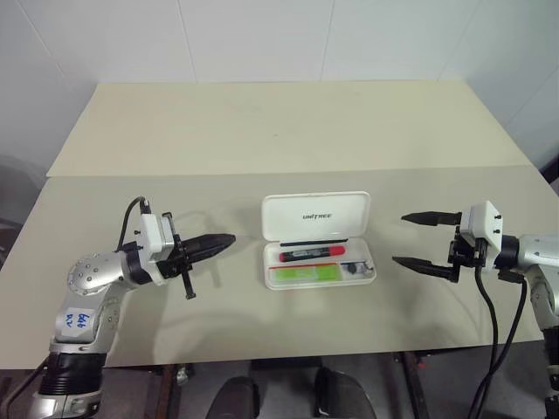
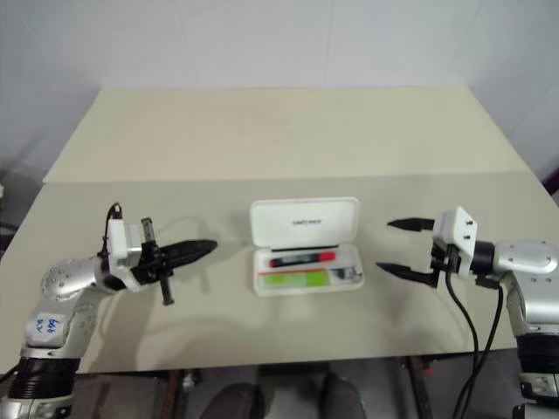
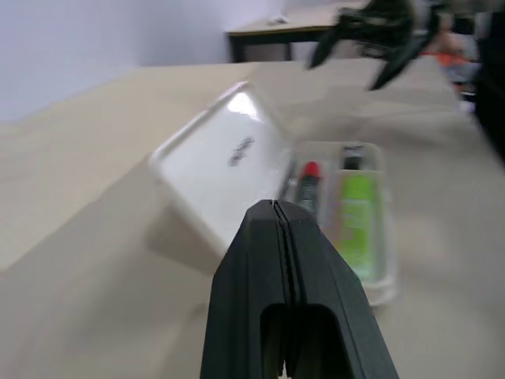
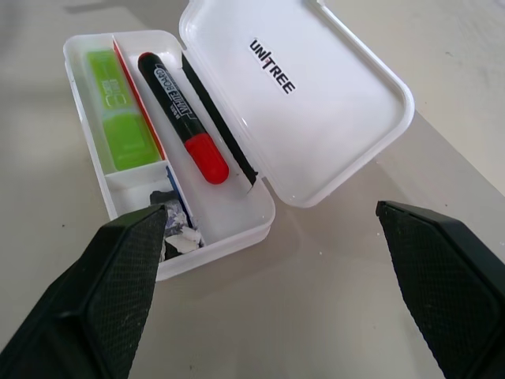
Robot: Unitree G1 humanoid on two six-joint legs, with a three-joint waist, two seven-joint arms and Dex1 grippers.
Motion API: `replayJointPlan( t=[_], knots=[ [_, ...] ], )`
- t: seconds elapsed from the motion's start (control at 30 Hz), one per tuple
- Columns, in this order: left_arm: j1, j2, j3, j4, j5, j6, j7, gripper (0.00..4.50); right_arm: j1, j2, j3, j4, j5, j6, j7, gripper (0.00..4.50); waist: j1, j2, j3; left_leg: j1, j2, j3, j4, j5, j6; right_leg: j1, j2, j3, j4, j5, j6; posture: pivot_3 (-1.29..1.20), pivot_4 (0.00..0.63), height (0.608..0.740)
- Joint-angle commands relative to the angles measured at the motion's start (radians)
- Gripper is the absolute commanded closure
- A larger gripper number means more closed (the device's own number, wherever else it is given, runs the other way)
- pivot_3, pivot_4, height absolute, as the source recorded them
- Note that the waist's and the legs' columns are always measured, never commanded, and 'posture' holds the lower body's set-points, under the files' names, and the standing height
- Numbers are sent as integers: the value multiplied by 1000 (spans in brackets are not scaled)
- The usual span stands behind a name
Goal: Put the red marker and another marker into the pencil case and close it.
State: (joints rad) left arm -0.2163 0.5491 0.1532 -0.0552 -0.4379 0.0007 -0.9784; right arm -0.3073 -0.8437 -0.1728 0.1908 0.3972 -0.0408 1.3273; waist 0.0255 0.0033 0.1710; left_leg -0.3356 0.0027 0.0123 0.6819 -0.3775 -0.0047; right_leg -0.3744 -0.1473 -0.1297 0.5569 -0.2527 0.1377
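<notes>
The white pencil case (image 1: 301, 208) lies open in the middle of the table, its lid (image 4: 316, 118) with dark lettering folded back. Inside its tray, the red marker (image 1: 312, 253) lies along the hinge side, red cap toward my right. The lime-green highlighter (image 1: 306, 274) rests in the front compartment beside it. My left gripper (image 1: 225, 239) is shut on nothing, a short way left of the case with its tips (image 3: 274, 207) pointing at it. On the case's right my right gripper (image 1: 400, 238) stands wide open and empty, apart from the case.
A small end compartment (image 1: 356, 270) of the case holds dark and white bits. A second table (image 1: 288, 122) adjoins the far edge, with a white wall behind it. Black cables (image 1: 485, 323) hang from my right arm past the table's front edge.
</notes>
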Motion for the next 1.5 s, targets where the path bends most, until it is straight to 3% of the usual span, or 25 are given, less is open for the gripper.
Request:
replayJointPlan(
  t=[0.03, 0.37, 0.83, 1.2, 1.3, 1.5],
  knots=[
    [-39, -27, 12, 52, 74, -61, 100, 4480, -6, -19, -33, -28, 13, -9, -10, 0, 0, 0, 0, 0, 0, 0, 0, 0, 0, 0, 0, 0, 0, 0, 0, 0, 150, 740],
    [-190, -120, -100, 235, 235, -64, 247, 4480, 2, -13, -32, -37, 16, -19, -12, 0, 4, -1, 0, 0, 0, 0, 0, 0, 0, 0, 0, -1, 1, 0, 0, 0, 150, 740],
    [-298, -161, -183, 249, 225, -41, 186, 4480, -1, -1, -22, -39, 15, -25, -17, 0, 1, -1, 0, 0, 0, 1, 1, 0, 0, 0, 0, -2, 1, 0, 0, 0, 150, 740],
    [-297, -142, -242, 149, 178, -90, -24, 4480, 3, 12, -19, -42, 16, -36, -20, 0, 2, -1, 0, -1, 0, 0, 1, 0, 0, 0, 0, -2, 1, 0, 0, 0, 150, 740],
    [-299, -112, -293, 138, 190, -115, -122, 4480, -4, 16, -23, -37, 17, -33, -29, 0, 1, -1, 0, -1, 0, 1, 1, 0, 0, 0, 0, -2, 0, 0, 0, 0, 150, 740],
    [-315, -92, -358, 139, 238, -99, -166, 4480, -20, 12, -37, -73, 46, 16, -53, 0, 1, -1, 0, 0, 0, 1, 1, 0, 0, 0, 0, -2, 0, 0, 0, 0, 150, 740]
  ],
)
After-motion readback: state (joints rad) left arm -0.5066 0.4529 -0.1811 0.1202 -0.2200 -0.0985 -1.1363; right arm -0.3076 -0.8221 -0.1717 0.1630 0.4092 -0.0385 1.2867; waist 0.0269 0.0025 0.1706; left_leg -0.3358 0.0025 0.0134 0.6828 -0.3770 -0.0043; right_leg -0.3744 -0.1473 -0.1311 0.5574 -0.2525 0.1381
